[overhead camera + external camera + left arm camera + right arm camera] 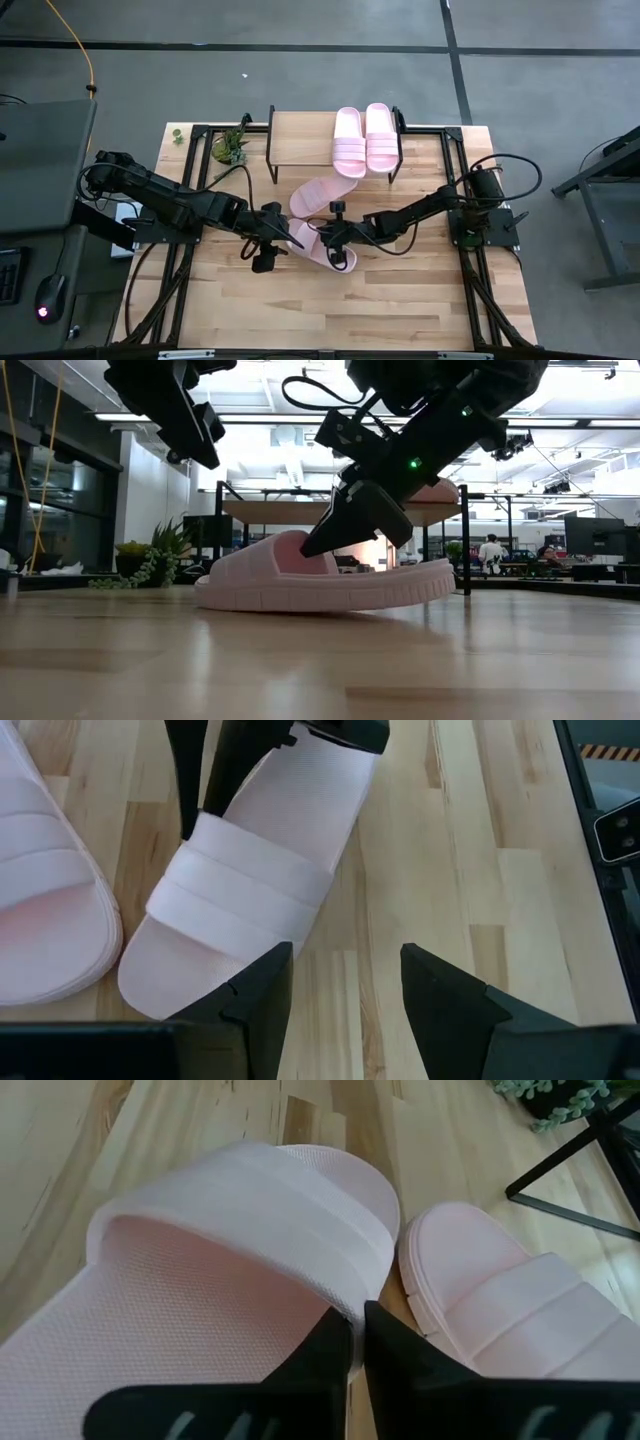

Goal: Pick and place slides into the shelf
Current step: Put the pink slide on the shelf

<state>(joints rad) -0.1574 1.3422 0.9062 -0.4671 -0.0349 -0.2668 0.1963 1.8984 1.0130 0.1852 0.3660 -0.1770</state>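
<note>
Two pale pink slides lie side by side on the shelf at the table's far side. Another slide lies on the table in front of the shelf. Nearer still lies a slide sole down, and my right gripper is shut on it. My left gripper hangs open above the bare table just beside that slide's toe end, with nothing between its fingers. My right gripper pinches the strap's side corner, where the heel-side edge of the strap meets the sole. One finger is over the footbed and the other outside the slide. The fingers slant down from the table's right. The slide's heel end is tipped slightly up off the table.
A potted plant stands at the shelf's left end. The shelf's black legs are close behind the loose slide. A black frame runs round the table. Bare wood stretches along the near edge.
</note>
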